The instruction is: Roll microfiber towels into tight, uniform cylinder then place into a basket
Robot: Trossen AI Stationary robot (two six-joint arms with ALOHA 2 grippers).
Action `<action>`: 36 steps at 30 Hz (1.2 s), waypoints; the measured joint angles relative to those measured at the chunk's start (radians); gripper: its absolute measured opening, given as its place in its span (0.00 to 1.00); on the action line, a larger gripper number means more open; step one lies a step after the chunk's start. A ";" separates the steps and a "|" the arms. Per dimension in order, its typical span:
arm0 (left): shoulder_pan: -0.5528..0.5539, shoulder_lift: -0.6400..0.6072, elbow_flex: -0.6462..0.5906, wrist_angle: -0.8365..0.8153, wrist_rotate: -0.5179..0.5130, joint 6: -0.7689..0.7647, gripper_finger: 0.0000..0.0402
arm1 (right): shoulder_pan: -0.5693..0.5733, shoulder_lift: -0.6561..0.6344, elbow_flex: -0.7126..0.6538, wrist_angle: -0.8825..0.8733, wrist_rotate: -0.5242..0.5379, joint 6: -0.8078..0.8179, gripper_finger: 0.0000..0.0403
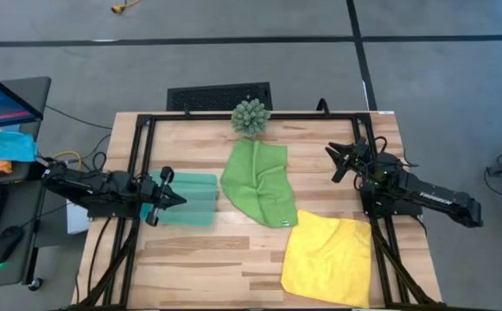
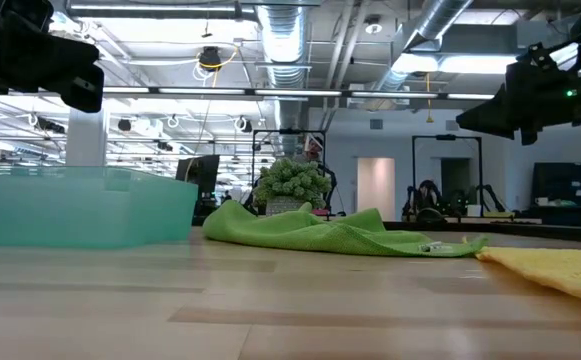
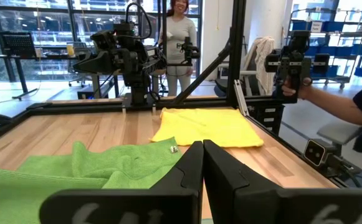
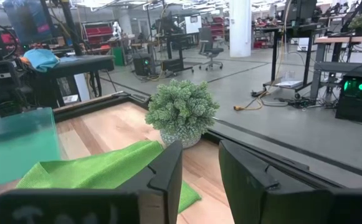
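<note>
A leaf-green towel [image 1: 259, 181] lies loosely crumpled on the table's middle; it also shows in the low view [image 2: 330, 232]. A bright yellow towel [image 1: 328, 257] lies flat at the near right. The teal basket [image 1: 197, 200] stands left of the green towel. My left gripper [image 1: 178, 199] hovers shut over the basket's left part, level, holding nothing. My right gripper [image 1: 335, 161] hovers open at the right, above the table, with nothing between its fingers [image 4: 168, 171].
A spiky green ball plant [image 1: 251, 117] stands at the far edge, just behind the green towel. A black frame [image 1: 138, 147] rims the tabletop. In the left wrist view, people stand beyond the table's right side [image 3: 181, 37].
</note>
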 joint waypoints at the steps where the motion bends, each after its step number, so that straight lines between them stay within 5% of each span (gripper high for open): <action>1: 0.000 0.000 0.000 0.000 0.000 0.000 0.00 | 0.000 0.000 0.000 0.000 0.000 0.000 0.32; 15: 0.000 0.000 0.000 0.001 -0.010 0.084 0.00 | 0.000 0.000 -0.002 0.012 0.000 0.000 0.32; 22: 0.000 0.000 0.000 0.001 -0.010 0.061 0.00 | 0.001 0.000 -0.002 0.164 -0.024 0.000 0.33; 29: 0.000 0.000 0.000 0.001 -0.010 0.023 0.00 | 0.009 0.006 0.063 0.209 -0.128 0.079 0.42; 36: 0.000 0.000 0.000 0.005 -0.017 0.007 0.00 | 0.146 0.108 0.143 0.208 -0.183 0.089 0.51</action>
